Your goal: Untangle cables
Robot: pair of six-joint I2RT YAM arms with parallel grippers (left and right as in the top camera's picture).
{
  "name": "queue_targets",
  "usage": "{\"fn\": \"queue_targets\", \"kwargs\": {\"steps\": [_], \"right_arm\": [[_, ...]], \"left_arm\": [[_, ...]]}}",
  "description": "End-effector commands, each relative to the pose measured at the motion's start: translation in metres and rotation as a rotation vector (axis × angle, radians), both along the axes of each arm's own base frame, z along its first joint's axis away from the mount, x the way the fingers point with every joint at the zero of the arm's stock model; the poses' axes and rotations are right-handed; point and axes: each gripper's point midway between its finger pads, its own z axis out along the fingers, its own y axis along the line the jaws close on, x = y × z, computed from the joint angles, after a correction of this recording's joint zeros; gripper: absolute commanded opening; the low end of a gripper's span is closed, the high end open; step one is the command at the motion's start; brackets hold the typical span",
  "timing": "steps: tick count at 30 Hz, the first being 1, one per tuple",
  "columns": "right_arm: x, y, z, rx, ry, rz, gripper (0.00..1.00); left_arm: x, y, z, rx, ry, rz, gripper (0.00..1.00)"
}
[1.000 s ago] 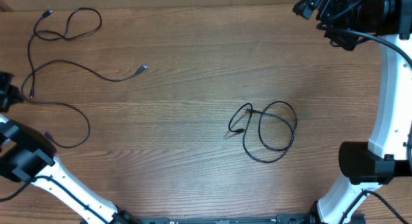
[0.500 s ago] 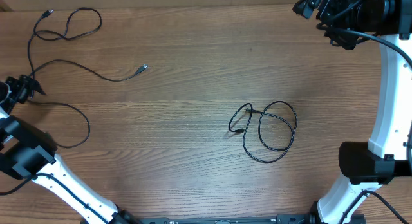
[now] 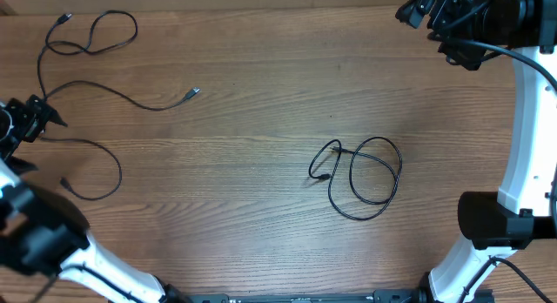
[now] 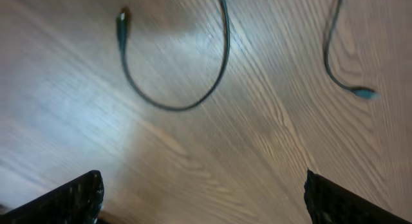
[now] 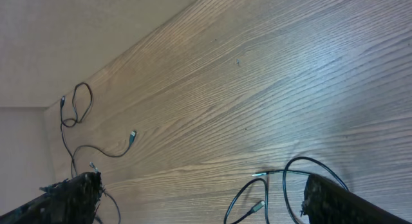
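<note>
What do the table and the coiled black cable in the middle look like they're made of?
The table looks like wood or wood-grain laminate, low sheen: long grain lines, soft glare. The coiled cable looks rubber or plastic sheathed, matte black, lying in limp loops. Its plug end looks silvery, probably metal.

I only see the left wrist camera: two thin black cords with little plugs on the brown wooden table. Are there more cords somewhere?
Observer: Yes. A thin black cord coiled in loops lies alone near the middle of the table, apart from the loose black cords at the left.
Operator: Where is the other arm?
Observer: The right gripper hangs open over the far right corner, well away from every cord.
Operator: And mine?
Observer: The left gripper is at the left edge, close beside one loose strand.
</note>
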Motion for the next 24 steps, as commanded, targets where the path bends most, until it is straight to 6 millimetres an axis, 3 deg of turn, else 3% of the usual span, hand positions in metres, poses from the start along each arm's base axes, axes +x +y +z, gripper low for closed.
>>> {"fn": "queue_targets", "kwargs": {"steps": [1, 5, 14, 20, 24], "right_arm": [[-0.003, 0.000, 0.006, -0.001, -0.015, 0.008, 1.00], [-0.005, 0.000, 0.004, -0.001, -0.005, 0.008, 1.00], [-0.005, 0.000, 0.004, 0.000, -0.004, 0.008, 1.00], [-0.005, 0.000, 0.004, -0.001, -0.005, 0.008, 1.00], [-0.005, 0.000, 0.004, -0.001, -0.003, 0.008, 1.00]], "left_arm": [[-0.024, -0.009, -0.007, 0.006, 0.056, 0.004, 1.00], [-0.034, -0.020, -0.041, -0.033, 0.105, -0.004, 1.00], [-0.013, -0.027, -0.110, 0.090, 0.113, -0.133, 0.94], [0.013, -0.058, -0.141, 0.129, 0.043, -0.350, 0.95], [0.018, -0.072, -0.157, 0.180, 0.050, -0.475, 0.93]]}}
